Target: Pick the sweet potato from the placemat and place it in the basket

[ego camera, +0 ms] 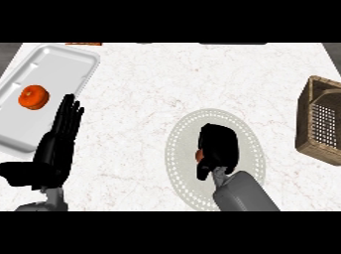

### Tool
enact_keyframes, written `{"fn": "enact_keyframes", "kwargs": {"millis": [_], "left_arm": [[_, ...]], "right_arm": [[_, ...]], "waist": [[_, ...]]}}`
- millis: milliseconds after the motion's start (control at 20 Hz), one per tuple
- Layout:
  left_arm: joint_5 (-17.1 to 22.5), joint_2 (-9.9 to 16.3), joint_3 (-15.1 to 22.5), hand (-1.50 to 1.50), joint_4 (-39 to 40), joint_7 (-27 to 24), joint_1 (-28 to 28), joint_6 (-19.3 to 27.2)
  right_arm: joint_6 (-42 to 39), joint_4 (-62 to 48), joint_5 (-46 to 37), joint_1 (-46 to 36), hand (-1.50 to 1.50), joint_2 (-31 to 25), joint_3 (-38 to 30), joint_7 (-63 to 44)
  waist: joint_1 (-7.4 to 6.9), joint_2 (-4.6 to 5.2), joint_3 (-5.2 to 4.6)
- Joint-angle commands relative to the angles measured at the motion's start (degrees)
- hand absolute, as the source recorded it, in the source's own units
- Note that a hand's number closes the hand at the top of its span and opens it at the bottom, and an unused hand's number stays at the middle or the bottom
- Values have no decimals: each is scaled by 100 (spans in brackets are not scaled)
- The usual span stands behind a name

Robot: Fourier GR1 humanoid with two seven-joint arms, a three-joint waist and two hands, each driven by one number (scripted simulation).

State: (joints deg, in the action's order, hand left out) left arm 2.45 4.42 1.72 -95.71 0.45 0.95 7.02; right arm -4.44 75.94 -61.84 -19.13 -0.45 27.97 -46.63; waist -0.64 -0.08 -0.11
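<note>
A round pale placemat (181, 130) lies at the counter's middle. My right hand (219, 148) sits over its centre with fingers curled down round the sweet potato (199, 155), of which only a small orange-brown sliver shows at the hand's left edge. The brown wicker basket (330, 120) stands at the counter's right edge, well to the right of that hand. My left hand (56, 144) rests open at the lower left, fingers straight and pointing up.
A white tray (56, 64) lies tilted at the far left, holding a round orange fruit (33, 96). The left hand's fingertips overlap the tray's lower right edge. Marbled counter stretches between placemat and basket.
</note>
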Motion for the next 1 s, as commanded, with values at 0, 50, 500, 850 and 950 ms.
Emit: {"fn": "enact_keyframes", "kwargs": {"millis": [0,50,500,850,950], "left_arm": [[51,92,-112,0,-66,154,95,-42],[-18,-67,69,0,-176,7,-204,2],[39,96,-127,0,-290,308,-23,17],[-198,-156,110,0,78,-103,-106,90],[138,73,-187,0,-81,150,24,-120]], "right_arm": [[576,39,-61,-484,150,43,406,-726],[506,202,125,-686,150,43,240,-656],[1247,2769,-60,-698,150,44,574,-1421],[-158,4792,-181,-1202,150,43,254,-2410],[-369,4944,-189,-1263,150,43,367,-2875]], "waist": [[1,8,12],[-8,4,12],[78,-43,13],[114,-26,8],[87,-24,7]]}}
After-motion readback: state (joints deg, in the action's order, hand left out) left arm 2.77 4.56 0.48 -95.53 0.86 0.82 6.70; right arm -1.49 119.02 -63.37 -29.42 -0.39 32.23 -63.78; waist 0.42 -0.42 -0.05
